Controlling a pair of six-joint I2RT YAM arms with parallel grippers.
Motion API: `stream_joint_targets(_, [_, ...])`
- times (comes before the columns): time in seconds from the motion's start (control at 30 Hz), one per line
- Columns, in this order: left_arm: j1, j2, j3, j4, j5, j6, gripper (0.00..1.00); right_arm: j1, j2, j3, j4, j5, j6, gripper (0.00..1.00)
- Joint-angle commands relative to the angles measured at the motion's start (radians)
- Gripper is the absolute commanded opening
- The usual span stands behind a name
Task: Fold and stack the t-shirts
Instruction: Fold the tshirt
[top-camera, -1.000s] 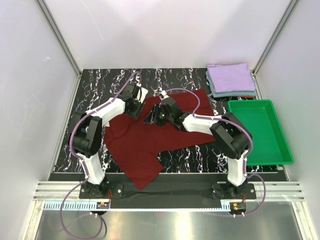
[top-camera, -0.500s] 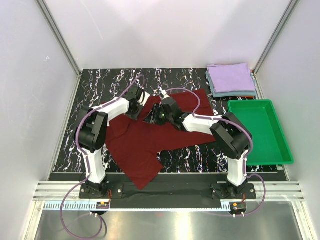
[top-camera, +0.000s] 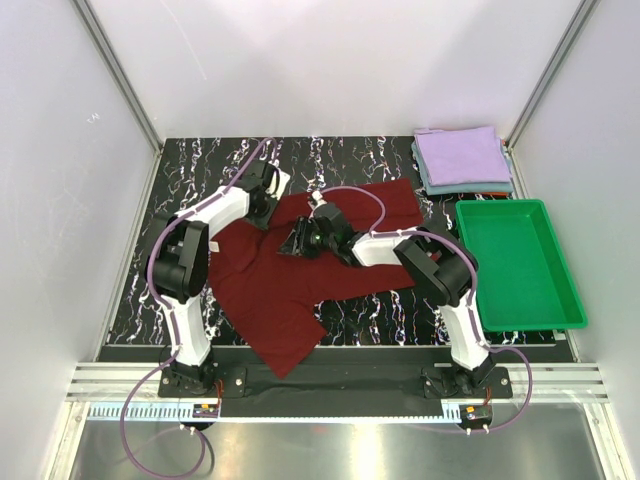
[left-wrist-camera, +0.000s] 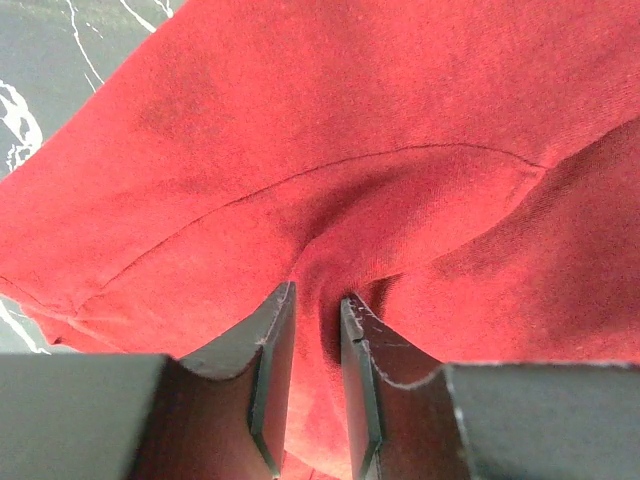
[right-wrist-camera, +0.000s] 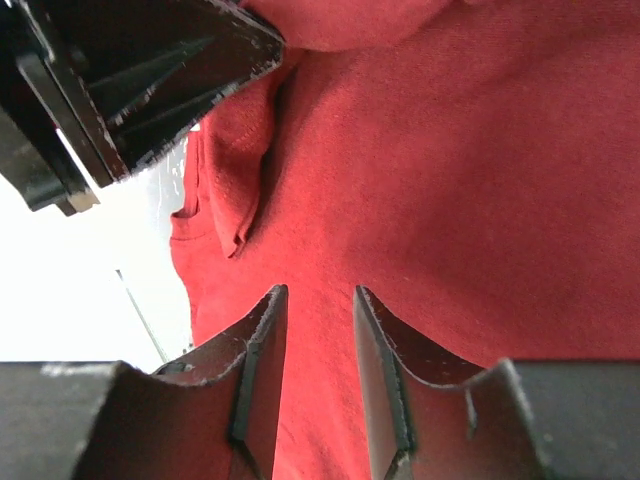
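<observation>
From above, the dark maroon cotton t-shirt (top-camera: 270, 300) lies crumpled across the middle of the black white-veined marbled table (top-camera: 200, 170). One lobe reaches the near edge between the arm bases, and its far right corner stops just short of the stack in the far right corner. There, a folded lavender t-shirt (top-camera: 462, 153) sits squarely on a folded grey-blue t-shirt (top-camera: 424, 180). Just in front of the stack, the green plastic rectangular tray (top-camera: 520, 206) runs along the right edge. Bare table shows along the far strip and the left side, and a narrower strip separates the maroon cloth from the tray. The left gripper (top-camera: 271, 203) is on the shirt's far left edge, and the right gripper (top-camera: 297, 242) is near it, over the cloth's middle. In the left wrist view, the left gripper (left-wrist-camera: 317, 300) stands narrow, pinching a raised ridge of the maroon shirt (left-wrist-camera: 400, 150). A stitched seam curves above it and table (left-wrist-camera: 50, 60) shows past the cloth's upper left edge. In the right wrist view, the right gripper (right-wrist-camera: 318, 292) is also narrow, with the shirt (right-wrist-camera: 480, 150) running through the gap; whether the fingers press it I cannot tell. A hemmed edge hangs at the left against white brightness.
</observation>
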Motion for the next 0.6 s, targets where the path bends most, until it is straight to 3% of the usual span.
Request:
stream_joint_targets(0.0, [0.006,-0.013,0.009,0.009,-0.013,0.008,0.29,0.014,0.018,0.059,0.080,-0.017,0.024,0.40])
stream_joint_targets(0.17, [0.021,-0.040,0.018,0.009,-0.029,0.000,0.35,0.025,0.044,0.114,0.083,-0.027,0.024,0.44])
stream_joint_targets(0.57, [0.049,-0.097,0.003,0.024,-0.148,-0.024,0.37,0.063,0.156,0.267,0.031,-0.034,0.005,0.47])
